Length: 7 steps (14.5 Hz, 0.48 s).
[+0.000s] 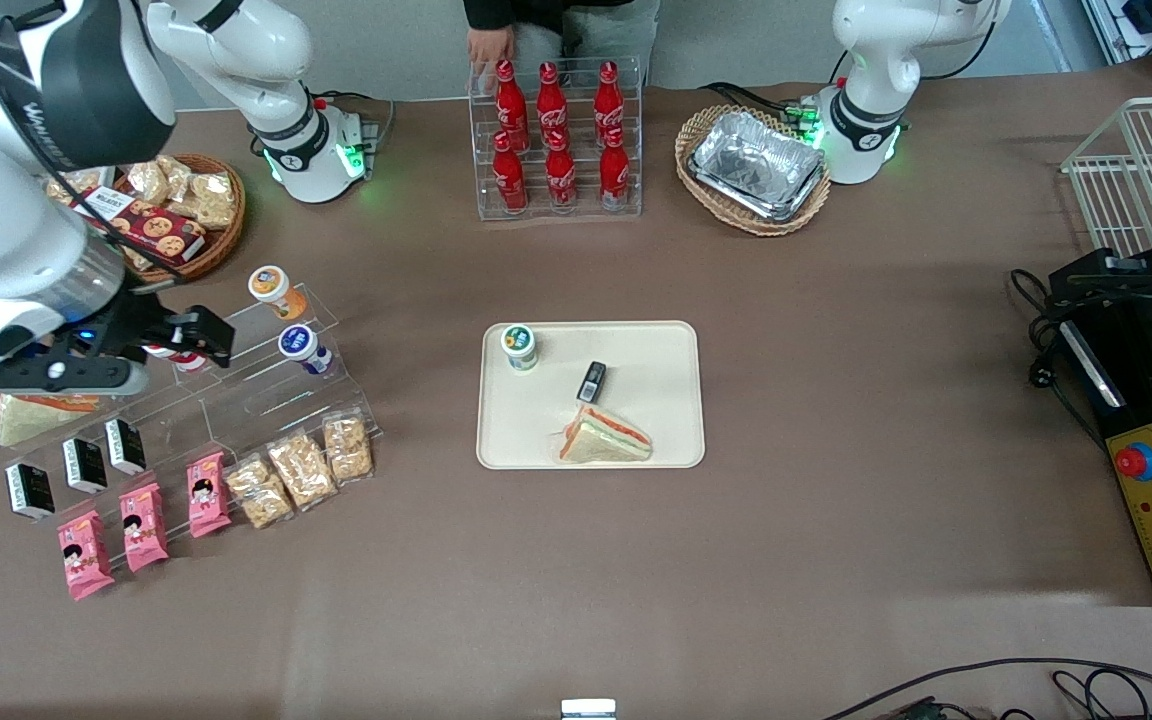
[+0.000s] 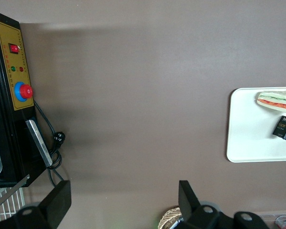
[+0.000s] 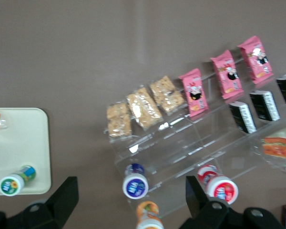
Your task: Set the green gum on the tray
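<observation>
The green gum [image 1: 519, 346], a small canister with a green-and-white lid, stands upright on the cream tray [image 1: 661, 345], in the tray's corner toward the working arm and farther from the front camera. It also shows in the right wrist view [image 3: 14, 182] on the tray [image 3: 31, 143]. My right gripper [image 1: 198, 338] is open and empty. It hovers above the clear display rack, well apart from the tray, toward the working arm's end of the table. Its two black fingers [image 3: 62, 198] stand wide apart over the blue-lidded canister [image 3: 135, 183].
The tray also holds a sandwich [image 1: 604, 438] and a small dark pack [image 1: 591, 380]. The clear rack [image 1: 266, 400] carries orange-lidded [image 1: 271, 285], blue-lidded [image 1: 298, 343] and red-lidded [image 3: 221, 188] canisters, snack bags, pink packets. Cola bottles [image 1: 556, 140], a foil-tray basket [image 1: 756, 170] and a snack basket [image 1: 181, 215] stand farther back.
</observation>
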{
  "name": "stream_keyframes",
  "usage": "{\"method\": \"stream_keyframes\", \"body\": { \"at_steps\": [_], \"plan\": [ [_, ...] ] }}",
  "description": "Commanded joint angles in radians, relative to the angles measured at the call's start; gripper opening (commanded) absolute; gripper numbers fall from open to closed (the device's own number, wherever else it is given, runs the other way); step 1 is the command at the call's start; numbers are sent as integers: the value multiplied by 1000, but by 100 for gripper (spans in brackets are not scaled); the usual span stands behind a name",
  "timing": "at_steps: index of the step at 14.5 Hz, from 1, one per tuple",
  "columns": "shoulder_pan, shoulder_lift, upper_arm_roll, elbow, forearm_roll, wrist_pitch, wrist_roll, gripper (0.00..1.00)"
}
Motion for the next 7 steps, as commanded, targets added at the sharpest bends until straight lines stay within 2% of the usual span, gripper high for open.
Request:
{"method": "stream_keyframes", "body": {
  "at_steps": [1, 3, 7],
  "plan": [
    [112, -48, -245, 36, 22, -74, -172, 100],
    [126, -68, -322, 36, 26, -75, -205, 100],
    [138, -89, -378, 36, 24, -77, -211, 100]
  ]
}}
